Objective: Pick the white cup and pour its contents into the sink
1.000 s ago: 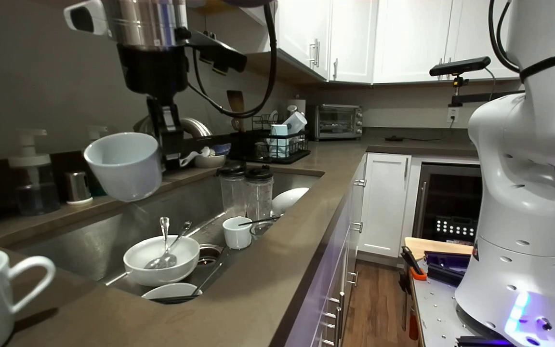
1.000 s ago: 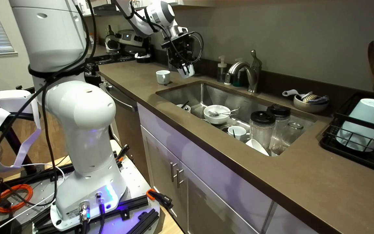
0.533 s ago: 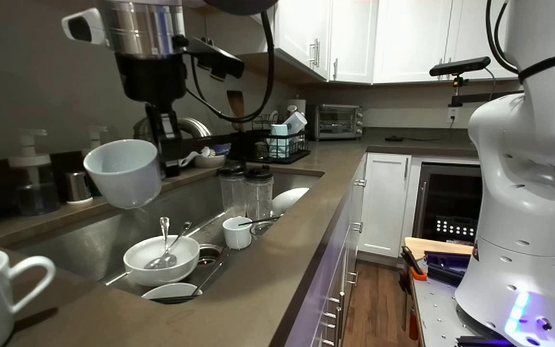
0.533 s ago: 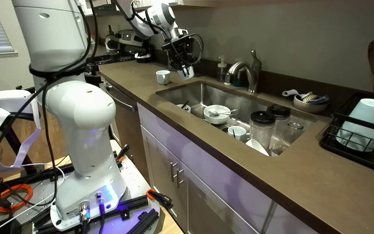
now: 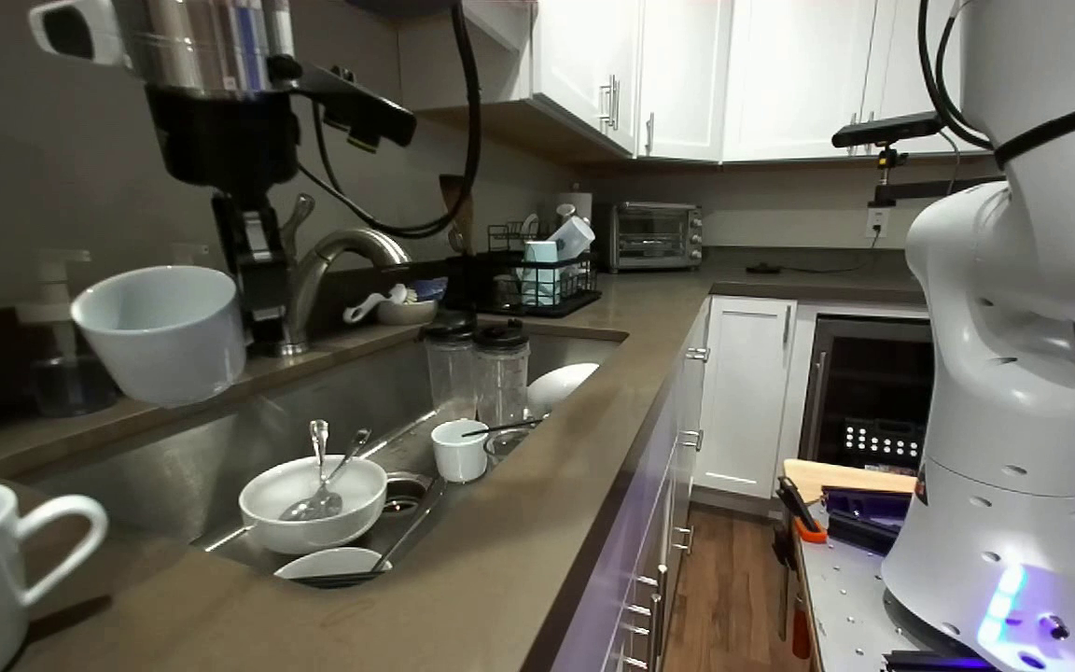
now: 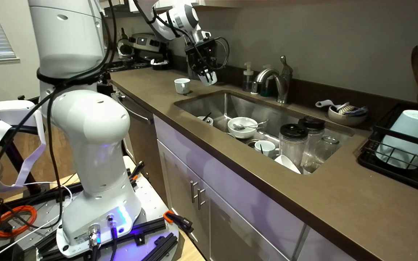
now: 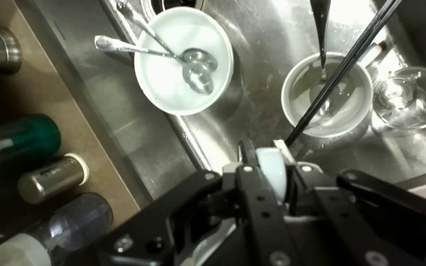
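Gripper (image 7: pixel 268 162) found narrowed, jaws clamped on a thin part of the white cup (image 5: pixel 160 345); handle or wall cannot be told. You hold it slightly tilted above the sink (image 5: pixel 211 439), contents hidden. For the set-down, judged next: lower slowly onto the counter by the other mug, then let go.

Wht. arm (image 6: pixel 102 119), blk. cables (image 5: pixel 473 103); blk. hand (image 7: pixel 268 157) w/ silver screws (image 7: pixel 123 243); base (image 6: pixel 98 217) lit blue.
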Controlling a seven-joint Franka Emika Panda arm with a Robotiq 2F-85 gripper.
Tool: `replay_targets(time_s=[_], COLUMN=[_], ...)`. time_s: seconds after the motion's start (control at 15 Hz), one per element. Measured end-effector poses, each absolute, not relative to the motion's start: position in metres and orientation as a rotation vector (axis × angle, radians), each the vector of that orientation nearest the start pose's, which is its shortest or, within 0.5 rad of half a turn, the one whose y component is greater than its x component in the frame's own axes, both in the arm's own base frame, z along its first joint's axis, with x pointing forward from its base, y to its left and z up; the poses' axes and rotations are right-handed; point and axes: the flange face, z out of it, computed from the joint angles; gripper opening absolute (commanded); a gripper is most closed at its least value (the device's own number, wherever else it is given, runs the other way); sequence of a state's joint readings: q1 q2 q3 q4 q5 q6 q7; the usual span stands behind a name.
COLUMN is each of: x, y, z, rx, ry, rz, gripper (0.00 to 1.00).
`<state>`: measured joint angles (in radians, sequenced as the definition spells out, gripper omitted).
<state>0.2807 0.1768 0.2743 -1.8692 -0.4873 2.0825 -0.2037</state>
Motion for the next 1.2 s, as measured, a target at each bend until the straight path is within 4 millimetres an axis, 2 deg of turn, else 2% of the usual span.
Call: replay_targets(time_s=[0.27, 0.87, 1.2], x=[0.553, 0.577, 0.581], y=[0.312, 0.344, 0.356], z=[0.435, 0.393, 0.385], rx=[-2.968, -2.745, -2.692], ry=[-1.737, -1.835, -1.866], rz=[-0.306, -0.224, -0.217], gripper=[0.06, 0.06, 0.06])
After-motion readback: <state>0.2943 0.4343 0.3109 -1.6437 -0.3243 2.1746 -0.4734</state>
